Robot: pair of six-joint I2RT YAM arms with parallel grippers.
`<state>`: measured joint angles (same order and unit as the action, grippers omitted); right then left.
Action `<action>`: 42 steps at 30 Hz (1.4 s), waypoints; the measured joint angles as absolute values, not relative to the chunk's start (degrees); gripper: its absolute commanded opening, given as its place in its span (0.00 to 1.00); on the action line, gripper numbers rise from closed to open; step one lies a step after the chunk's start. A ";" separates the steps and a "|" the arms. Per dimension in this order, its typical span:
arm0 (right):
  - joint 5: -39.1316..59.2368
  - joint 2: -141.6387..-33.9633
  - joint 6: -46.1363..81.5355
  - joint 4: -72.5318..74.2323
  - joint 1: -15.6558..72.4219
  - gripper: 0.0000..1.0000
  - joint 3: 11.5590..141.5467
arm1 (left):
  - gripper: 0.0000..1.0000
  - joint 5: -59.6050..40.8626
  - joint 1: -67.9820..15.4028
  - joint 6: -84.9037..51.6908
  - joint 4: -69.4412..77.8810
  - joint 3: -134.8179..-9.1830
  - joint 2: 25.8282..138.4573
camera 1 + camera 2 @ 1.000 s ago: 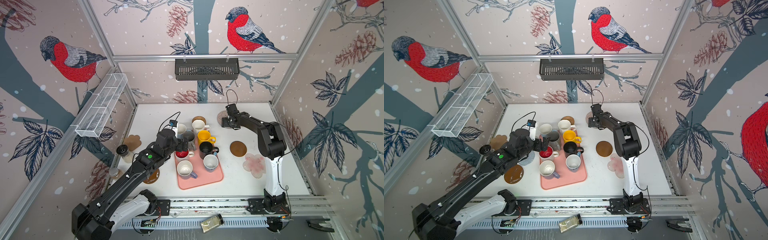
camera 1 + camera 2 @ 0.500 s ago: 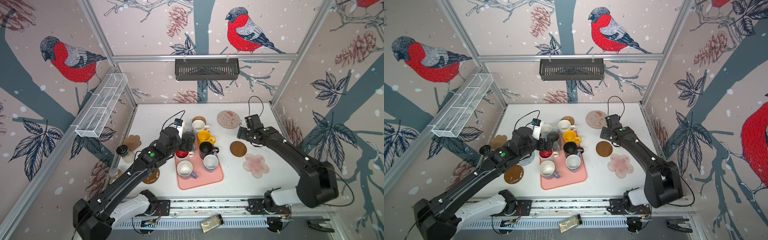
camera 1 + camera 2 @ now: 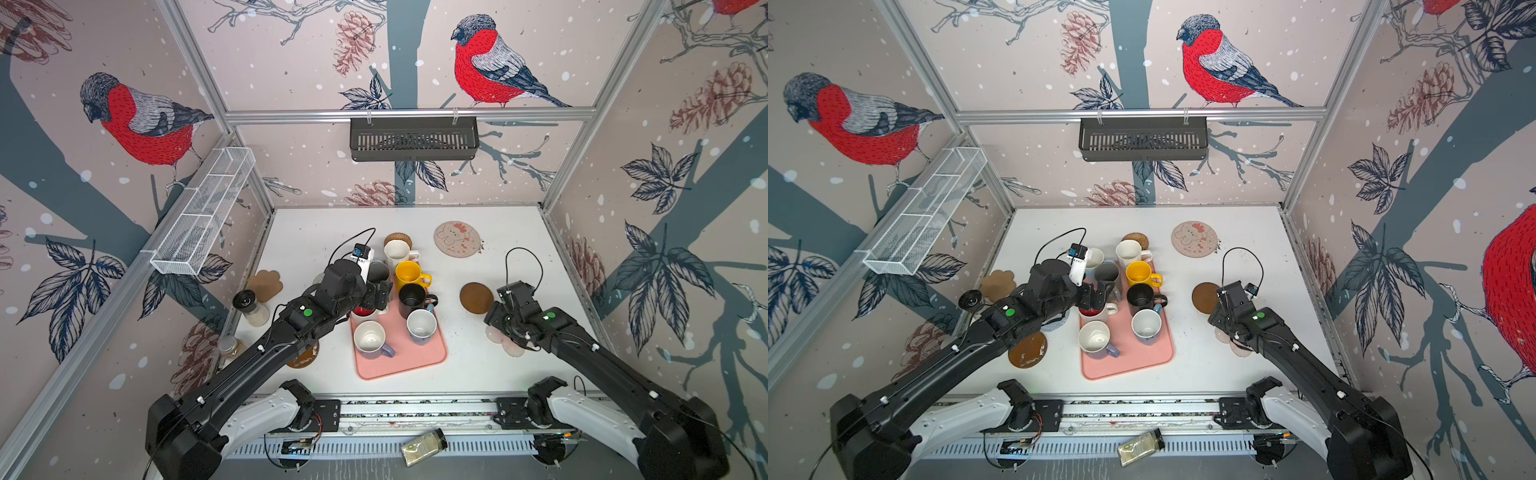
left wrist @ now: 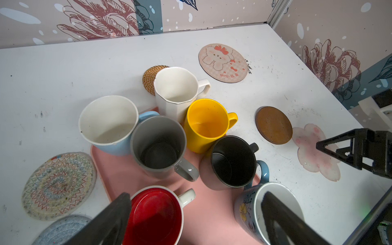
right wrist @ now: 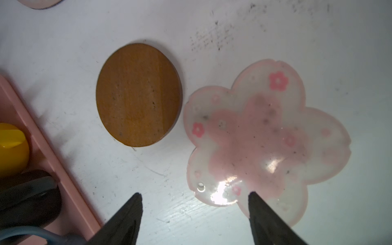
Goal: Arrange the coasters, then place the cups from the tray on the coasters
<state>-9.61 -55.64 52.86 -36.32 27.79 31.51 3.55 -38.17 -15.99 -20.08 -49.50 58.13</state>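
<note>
**Pink tray crowded with mugs; both tools gape, holding nothing**

The salmon-pink tray [image 3: 401,363] lies mid-desk [image 3: 332,232] with mugs packed close on it: grey mug [image 4: 159,144], yellow mug [image 4: 206,123], black mug [image 4: 233,161], red-lined white mug [image 4: 157,214], blue floral mug [image 3: 420,326] and lavender mug [image 3: 370,338]. The light blue mug [image 4: 108,123] sits at its far left corner. The white faceted mug [image 4: 176,87] stands at the far end, hiding part of the rattan coaster [image 4: 149,78]; whether it rests on tray or coaster I cannot tell.

The left tool [image 4: 195,220] hangs over the near mugs, jaws spread wide, one finger above the red-lined mug, one above the blue floral mug, gripping neither. The right tool [image 5: 196,216] is low over the desk right of the tray, jaws well apart with nothing between them. One fingertip [image 5: 261,212] overlaps the edge of the pink flower coaster [image 5: 254,137]. A brown disc [image 5: 137,95] lies just beside the flower, and the cartoon round [image 3: 457,240] lies farther back. Left of the tray lie the cream woven round [image 4: 59,186], blue-grey round [image 4: 61,231], tan paw [image 3: 266,284] and a second brown disc [image 3: 1027,350].
</note>
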 measured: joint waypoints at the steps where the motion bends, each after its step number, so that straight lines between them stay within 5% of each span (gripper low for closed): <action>1: -9.37 -55.55 53.95 -36.18 28.29 0.80 30.52 | 0.96 3.55 -38.17 -15.88 -20.08 -49.50 58.19; 13: -4.54 -51.96 61.45 -35.14 33.30 0.86 24.32 | 0.96 3.16 -38.17 -15.46 -20.01 -49.10 58.72; 22: -4.71 -54.72 62.92 -32.62 32.86 0.73 22.83 | 0.96 3.16 -38.17 -15.42 -19.97 -48.88 58.72; 42: -10.44 -69.89 52.01 -26.89 18.52 0.65 29.36 | 0.96 3.14 -38.17 -15.44 -19.94 -48.45 58.54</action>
<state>-10.44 -69.89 52.01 -26.89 18.52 29.36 3.14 -38.17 -15.44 -19.94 -48.45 58.54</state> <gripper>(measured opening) 0.652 0.962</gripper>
